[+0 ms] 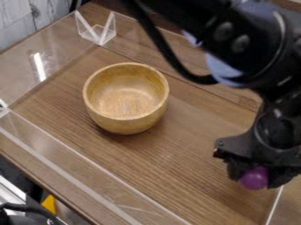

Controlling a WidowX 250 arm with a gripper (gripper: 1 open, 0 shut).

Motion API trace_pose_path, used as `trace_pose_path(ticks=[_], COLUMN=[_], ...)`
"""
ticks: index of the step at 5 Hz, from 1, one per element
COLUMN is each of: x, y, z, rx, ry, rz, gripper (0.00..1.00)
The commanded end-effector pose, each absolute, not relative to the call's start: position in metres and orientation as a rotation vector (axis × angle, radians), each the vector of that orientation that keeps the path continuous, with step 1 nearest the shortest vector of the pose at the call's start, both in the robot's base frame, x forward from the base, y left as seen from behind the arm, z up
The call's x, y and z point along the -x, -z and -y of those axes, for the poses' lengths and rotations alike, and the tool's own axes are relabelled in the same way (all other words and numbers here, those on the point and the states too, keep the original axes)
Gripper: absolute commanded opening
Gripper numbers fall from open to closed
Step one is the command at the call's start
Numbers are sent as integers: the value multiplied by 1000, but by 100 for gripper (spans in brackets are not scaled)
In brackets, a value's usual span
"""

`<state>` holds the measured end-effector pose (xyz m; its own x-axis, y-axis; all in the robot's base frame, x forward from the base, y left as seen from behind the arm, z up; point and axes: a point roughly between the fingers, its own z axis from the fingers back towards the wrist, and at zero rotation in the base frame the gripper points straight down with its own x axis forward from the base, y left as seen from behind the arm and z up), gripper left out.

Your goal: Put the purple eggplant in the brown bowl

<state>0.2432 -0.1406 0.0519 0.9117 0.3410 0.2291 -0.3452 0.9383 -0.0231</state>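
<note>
The brown bowl [126,97] stands upright and empty on the wooden table, left of centre. At the lower right my gripper [255,176] points down, with its black fingers closed around the purple eggplant [254,179]. Only a small glossy purple part of the eggplant shows below the fingers. It hangs slightly above the tabletop, well to the right of the bowl and nearer the camera. The dark arm reaches in from the top and covers the right side of the view.
A clear plastic stand [97,26] sits at the back left. A low transparent wall [70,171] runs along the table's front-left edge. A yellow-and-black object [47,205] lies below that edge.
</note>
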Motion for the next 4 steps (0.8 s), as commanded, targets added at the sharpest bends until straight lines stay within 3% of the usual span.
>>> trace_pose_path(ticks=[1, 2, 4], x=[-266, -289, -328], y=[-90, -100, -72], z=[127, 105, 125], rx=[53, 66, 64], ry=[-370, -386, -304], rz=[311, 334, 351], gripper=[0, 0, 0])
